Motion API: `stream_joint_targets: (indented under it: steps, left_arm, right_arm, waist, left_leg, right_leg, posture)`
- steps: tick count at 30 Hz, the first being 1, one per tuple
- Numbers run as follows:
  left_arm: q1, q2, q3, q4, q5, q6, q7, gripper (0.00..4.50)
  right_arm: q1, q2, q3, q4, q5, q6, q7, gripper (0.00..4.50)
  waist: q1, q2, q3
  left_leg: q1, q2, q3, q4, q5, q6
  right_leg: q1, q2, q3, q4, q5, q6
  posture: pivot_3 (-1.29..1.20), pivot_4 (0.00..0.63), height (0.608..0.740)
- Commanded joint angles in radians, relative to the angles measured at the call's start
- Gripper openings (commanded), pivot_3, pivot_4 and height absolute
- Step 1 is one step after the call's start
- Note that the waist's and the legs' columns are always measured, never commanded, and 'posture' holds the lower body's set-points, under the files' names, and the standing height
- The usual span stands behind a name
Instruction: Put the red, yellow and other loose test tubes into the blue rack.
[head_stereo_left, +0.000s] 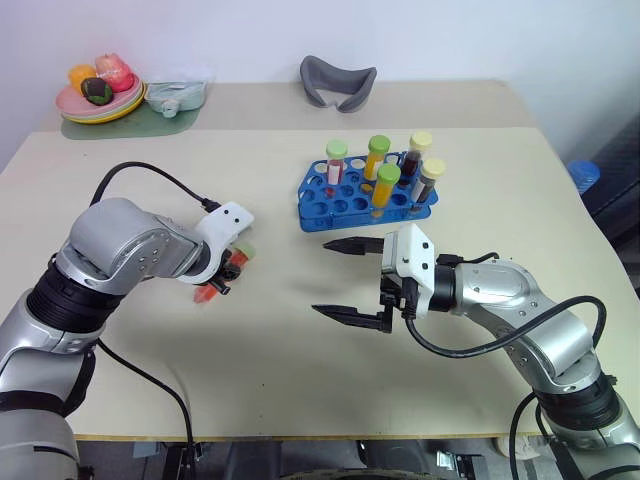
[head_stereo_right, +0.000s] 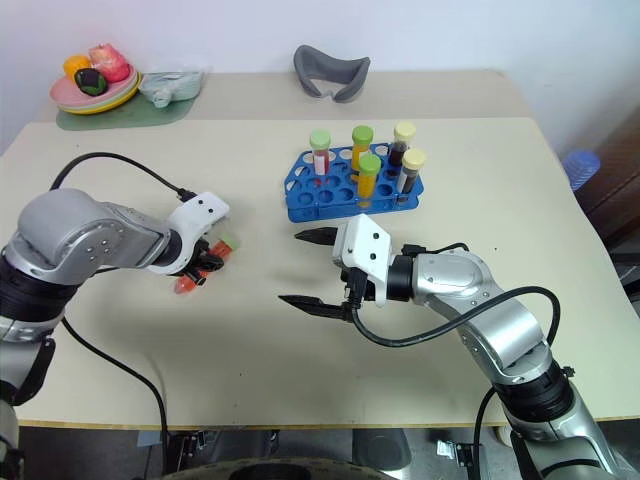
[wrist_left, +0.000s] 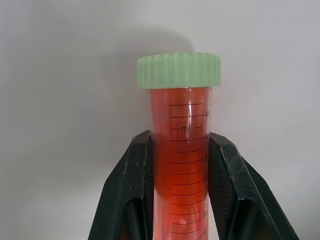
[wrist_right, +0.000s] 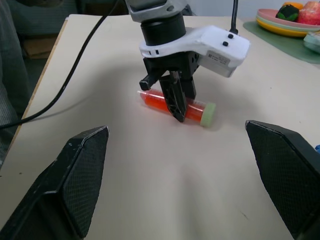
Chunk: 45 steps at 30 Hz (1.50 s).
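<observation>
Head views: one loose red tube (head_stereo_left: 222, 275) with a pale green cap lies on the cream table (head_stereo_left: 150, 380), well apart from the blue rack (head_stereo_left: 330, 205), which stands at about 2 o'clock from it. The left gripper (head_stereo_left: 228, 272) is closed around this tube at mid-body. The rack holds five upright tubes: two green-capped along its far row, one green-capped in front, and two yellow-capped at its right end. Count: one loose tube, five racked, one rack. The right gripper (head_stereo_left: 345, 280) hangs between tube and rack, at about 6 o'clock from the rack, its jaws spread wide and holding nothing.

Left wrist view: both black fingers (wrist_left: 127, 190) press the clear graduated wall of the tube below the ribbed cap (wrist_left: 179, 70). The orange-red liquid nearly fills it. Judged handling: a rigid, smooth plastic cylinder, light to moderate in weight with its fill; it is likely to slip or pivot under a loose pinch. The present hold, on the barrel just under the cap, leaves the conical lower end free for insertion.

Right wrist view: the tube lies flat on the table, cap at about 4 o'clock from the left gripper's fingers, which straddle its middle. The right gripper's own fingers stand far apart, empty.
</observation>
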<state>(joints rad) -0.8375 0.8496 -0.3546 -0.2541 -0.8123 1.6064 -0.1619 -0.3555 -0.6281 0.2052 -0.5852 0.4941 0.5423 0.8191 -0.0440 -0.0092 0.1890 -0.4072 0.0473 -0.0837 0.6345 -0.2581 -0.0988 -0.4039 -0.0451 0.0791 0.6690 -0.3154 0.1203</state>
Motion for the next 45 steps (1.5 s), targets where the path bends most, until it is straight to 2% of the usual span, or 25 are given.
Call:
stream_joint_targets:
  steps: [1, 4, 5, 8, 9, 13, 17, 21, 32, 45]
  left_arm:
    - [-0.021, -0.054, 0.142, -0.039, 0.048, -0.040, 0.020, 0.86]
    - [0.021, -0.130, 0.271, -0.172, 0.111, -0.354, -0.016, 0.86]
    - [0.042, -0.153, 0.290, -0.201, 0.132, -0.449, -0.039, 0.86]
    - [0.105, -0.196, 0.241, -0.244, 0.240, -0.658, -0.082, 0.86]
    - [0.131, -0.249, 0.234, -0.232, 0.258, -0.729, -0.086, 0.86]
    - [0.212, -0.434, 0.128, -0.094, 0.484, -1.119, -0.061, 0.86]
    - [0.221, -0.613, 0.110, 0.102, 0.614, -1.392, 0.002, 0.86]
    - [0.201, -0.718, 0.099, 0.287, 0.717, -1.595, 0.023, 0.86]
    - [0.189, -0.835, 0.133, 0.549, 0.768, -1.807, -0.028, 0.86]
    - [0.155, -0.899, 0.176, 0.696, 0.769, -1.860, -0.054, 0.86]
  right_arm:
    - [0.020, 0.012, -0.046, -0.016, 0.011, 0.005, -0.031, 4.50]
    - [0.084, 0.042, -0.124, 0.018, 0.021, 0.039, -0.119, 4.50]
    - [0.102, 0.045, -0.141, 0.027, 0.014, 0.045, -0.137, 4.50]
    - [0.155, 0.052, -0.175, 0.043, -0.016, 0.066, -0.202, 4.50]
    - [0.170, 0.061, -0.189, 0.046, -0.016, 0.072, -0.223, 4.50]
    - [0.206, 0.116, -0.237, 0.043, 0.017, 0.094, -0.288, 4.50]
    - [0.219, 0.141, -0.273, 0.031, 0.043, 0.119, -0.321, 4.50]
    - [0.225, 0.142, -0.304, 0.029, 0.063, 0.138, -0.337, 4.50]
    - [0.235, 0.131, -0.330, 0.017, 0.083, 0.153, -0.349, 4.50]
    - [0.232, 0.132, -0.333, 0.008, 0.096, 0.164, -0.358, 4.50]
  waist:
    - [0.001, 0.000, 0.000]
    - [0.004, -0.001, 0.000]
    - [0.006, -0.001, 0.000]
    - [0.005, 0.000, -0.001]
    - [0.003, 0.000, -0.001]
    - [0.002, 0.001, -0.001]
    - [0.004, 0.001, -0.001]
    - [0.003, 0.001, -0.001]
    - [0.002, 0.001, -0.002]
    - [0.002, 0.001, -0.002]
  left_leg:
    - [0.000, 0.000, 0.000, 0.000, 0.000, 0.000]
    - [-0.001, 0.000, 0.000, 0.001, 0.000, 0.000]
    - [-0.002, 0.000, 0.000, 0.002, 0.003, -0.006]
    - [-0.001, 0.000, 0.001, 0.001, 0.003, -0.006]
    - [-0.001, 0.000, 0.001, 0.001, 0.003, -0.006]
    - [0.000, 0.000, 0.002, 0.002, 0.003, -0.006]
    - [0.000, 0.000, 0.002, 0.003, 0.002, -0.004]
    - [0.000, 0.000, 0.002, 0.007, -0.003, 0.004]
    - [0.000, 0.000, 0.002, 0.010, -0.004, 0.007]
    - [0.000, 0.000, 0.001, 0.010, -0.004, 0.007]
  right_leg:
    - [0.000, 0.000, 0.000, 0.000, 0.000, 0.000]
    - [0.000, 0.000, -0.001, -0.001, 0.000, 0.000]
    - [0.000, -0.001, -0.001, -0.001, 0.000, 0.000]
    - [0.000, -0.001, 0.000, -0.001, 0.000, 0.000]
    - [0.000, -0.001, 0.000, -0.001, 0.000, 0.000]
    - [0.001, -0.001, 0.001, 0.000, 0.000, 0.000]
    - [0.001, -0.001, 0.001, 0.000, 0.000, 0.000]
    - [0.002, 0.000, 0.001, 0.000, 0.000, 0.000]
    - [0.005, 0.000, 0.000, 0.000, 0.000, 0.001]
    - [0.005, 0.000, 0.000, 0.000, 0.000, 0.001]
  posture:
    - [0.00, 0.150, 0.740]
    - [0.00, 0.150, 0.740]
    - [0.00, 0.150, 0.740]
    - [0.00, 0.150, 0.740]
    - [0.00, 0.150, 0.740]
    - [0.00, 0.150, 0.740]
    - [0.00, 0.150, 0.740]
    - [0.00, 0.150, 0.740]
    - [0.00, 0.150, 0.740]
    - [0.00, 0.150, 0.740]
